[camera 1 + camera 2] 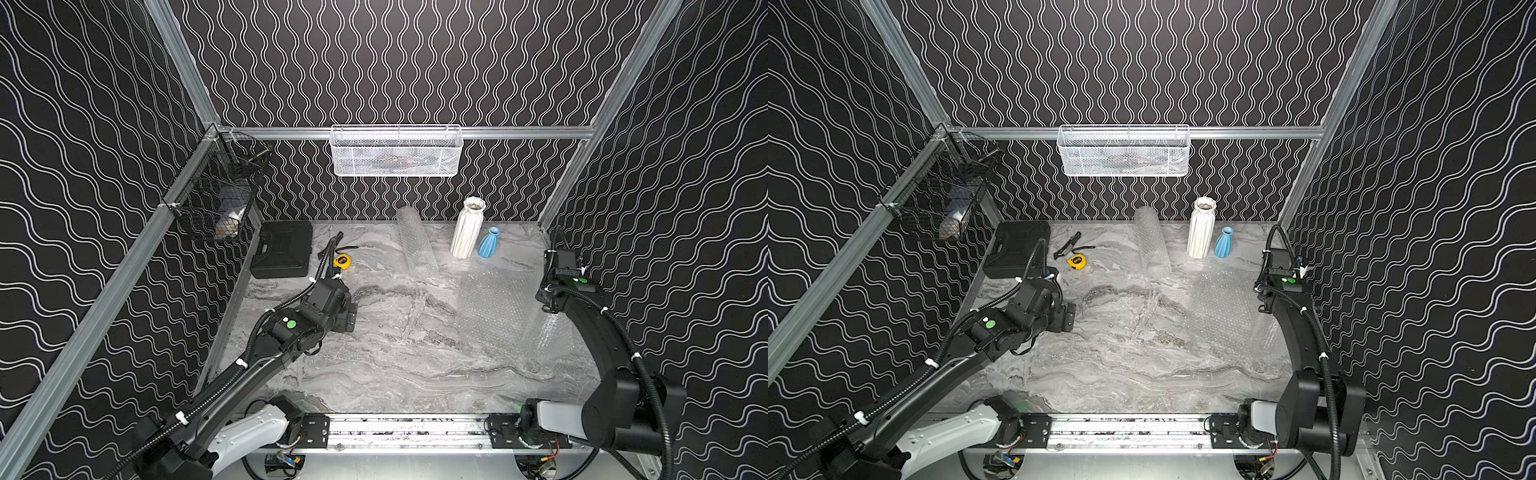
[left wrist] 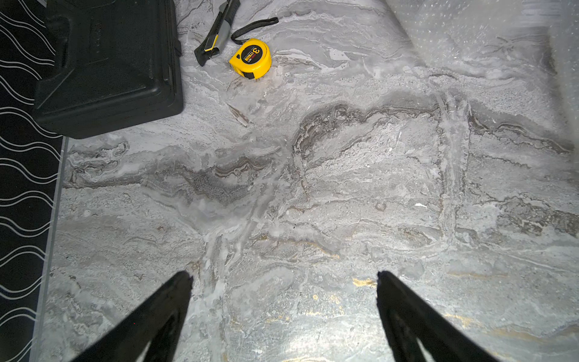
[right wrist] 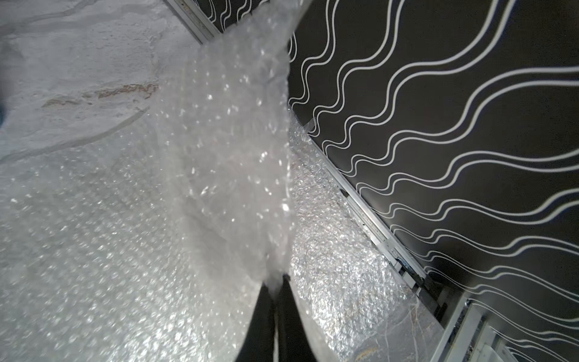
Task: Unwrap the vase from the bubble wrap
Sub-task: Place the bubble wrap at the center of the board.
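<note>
Right wrist view: right gripper (image 3: 277, 280) clamping on bubble wrap (image 3: 225, 150), sheet trailing across table (image 3: 78, 62), right side. Left gripper (image 2: 285, 279) hanging agape, holding nothing. White vase (image 1: 468, 227) standing bare at back.

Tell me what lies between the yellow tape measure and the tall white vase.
A rolled tube of bubble wrap lies between the yellow tape measure and the white vase. Both top views show it.
</note>
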